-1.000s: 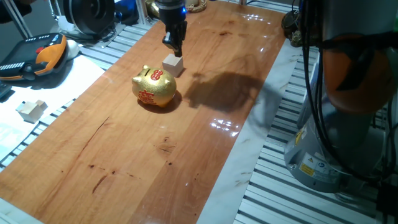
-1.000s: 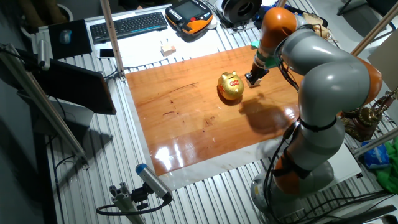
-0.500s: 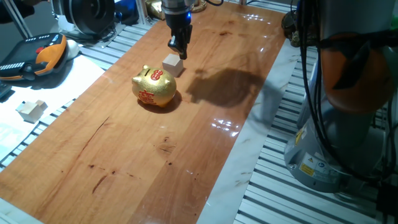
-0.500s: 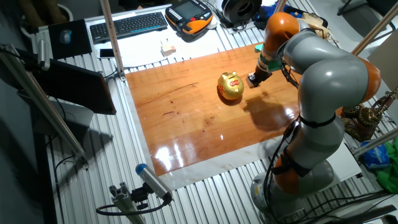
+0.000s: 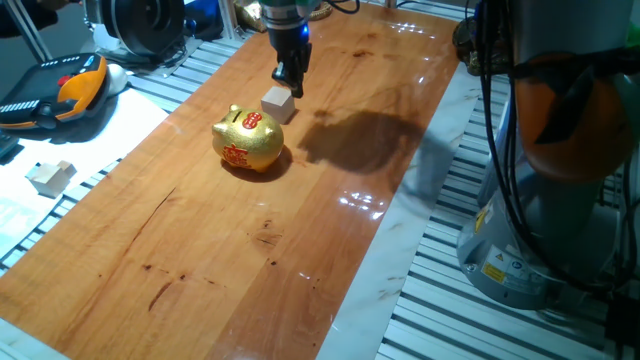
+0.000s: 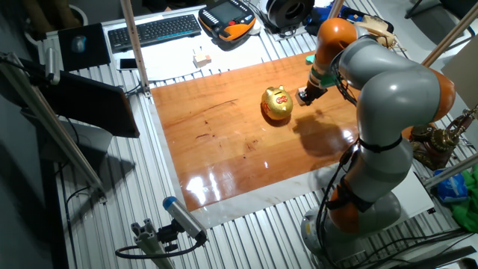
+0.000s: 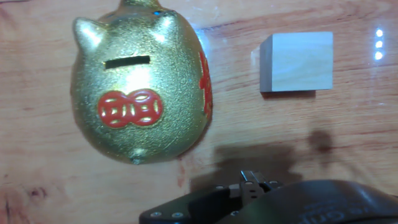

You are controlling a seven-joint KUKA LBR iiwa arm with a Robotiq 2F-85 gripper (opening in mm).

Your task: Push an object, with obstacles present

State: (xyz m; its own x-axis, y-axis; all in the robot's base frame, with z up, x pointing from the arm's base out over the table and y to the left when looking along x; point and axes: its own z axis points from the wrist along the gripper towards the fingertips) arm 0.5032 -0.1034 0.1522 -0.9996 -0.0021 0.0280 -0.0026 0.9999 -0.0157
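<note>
Claw (image 5: pixel 292 82) hangs point-down over the wooden bench top (image 5: pixel 330 230), near its far end, fingers apparently pressed together w/ nothing between them. Tip is just beyond the small pale cube (image 5: pixel 279 103), well above it; not touching. Hand view: cube (image 7: pixel 296 61) sits flat on the wood, clear of the claw body at the bottom edge. Gold piggy bank (image 5: pixel 248 141) stands just beside the cube, toward the near end, a narrow gap between them; red marks on its back and side, coin slot up (image 7: pixel 142 93). Similar pale block (image 5: pixel 50 177) lies off the wood, past the left edge.
</note>
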